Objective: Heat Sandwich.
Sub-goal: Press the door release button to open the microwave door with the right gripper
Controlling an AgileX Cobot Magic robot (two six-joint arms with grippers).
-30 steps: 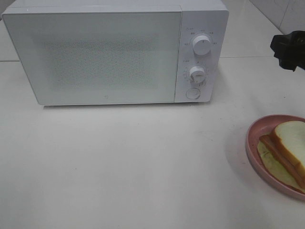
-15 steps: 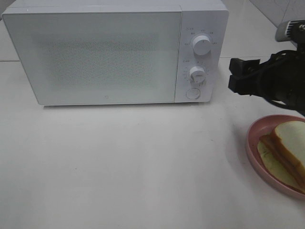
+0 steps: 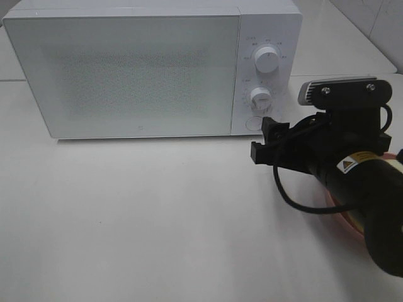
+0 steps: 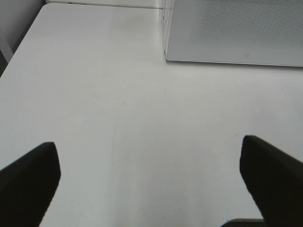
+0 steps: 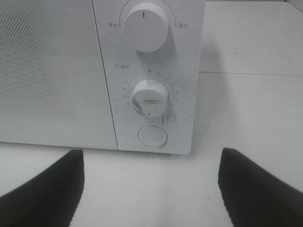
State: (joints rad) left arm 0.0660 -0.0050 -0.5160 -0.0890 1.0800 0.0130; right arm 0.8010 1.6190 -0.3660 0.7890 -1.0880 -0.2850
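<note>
My right gripper (image 3: 261, 138) stands open and empty just in front of the white microwave (image 3: 138, 69), low at its control panel. In the right wrist view the gripper (image 5: 151, 189) faces the round door button (image 5: 152, 136) from a short gap, under two dials. The microwave door is closed. My right arm hides the sandwich; only a sliver of the pink plate (image 3: 343, 219) shows beneath it. My left gripper (image 4: 151, 184) is open over bare tabletop, with the microwave's corner (image 4: 170, 52) ahead of it. It does not appear in the exterior high view.
The upper dial (image 3: 267, 60) and the lower dial (image 3: 259, 97) sit above the button (image 3: 254, 123). The white table (image 3: 138, 214) stretches in front of the microwave. A tiled wall rises at the back right.
My right arm has swung in from the right edge toward the microwave's control panel and now covers the plate and the sandwich. Its jaws stayed open. The left gripper shows no change.
</note>
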